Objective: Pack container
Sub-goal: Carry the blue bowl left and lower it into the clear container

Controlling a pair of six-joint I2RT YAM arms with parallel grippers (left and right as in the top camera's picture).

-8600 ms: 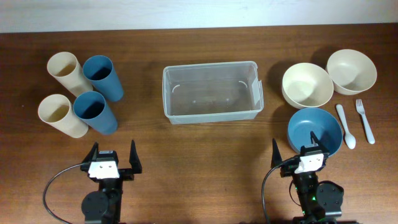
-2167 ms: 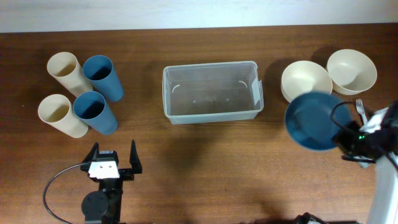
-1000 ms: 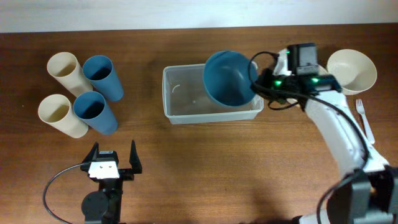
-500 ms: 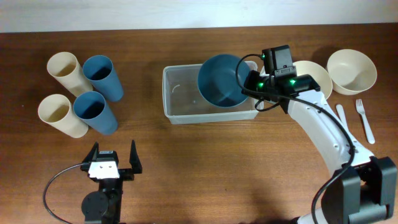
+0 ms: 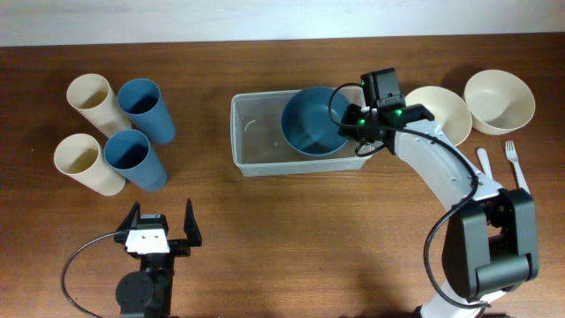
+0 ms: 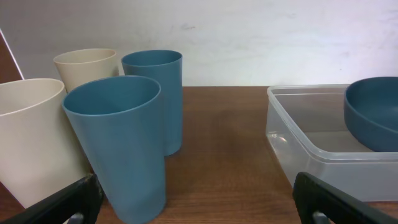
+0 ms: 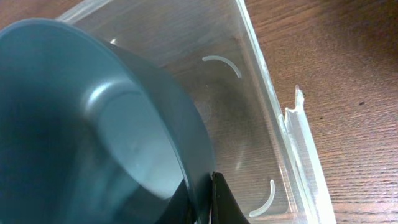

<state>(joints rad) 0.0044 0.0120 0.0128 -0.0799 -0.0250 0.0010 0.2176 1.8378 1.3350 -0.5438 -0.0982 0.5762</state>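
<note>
The clear plastic container (image 5: 238, 132) stands in the middle of the table. A blue bowl (image 5: 313, 122) is in its right half, tilted, with my right gripper (image 5: 353, 124) shut on its right rim. In the right wrist view the fingers pinch the bowl's (image 7: 93, 124) rim at my right gripper (image 7: 202, 202), above the container's floor and beside its wall (image 7: 273, 118). My left gripper (image 5: 161, 231) rests open near the front edge, holding nothing. From the left wrist view the container (image 6: 298, 149) and the bowl (image 6: 376, 121) show at the right.
Two cream cups (image 5: 97, 102) (image 5: 86, 163) and two blue cups (image 5: 146, 110) (image 5: 135, 159) stand at the left. Two cream bowls (image 5: 450, 110) (image 5: 499, 100), a white spoon (image 5: 482, 161) and a white fork (image 5: 515, 163) lie at the right, partly under my right arm.
My right gripper has carried the blue bowl a little left and lowered it into the container's right half. The left arm has not moved.
</note>
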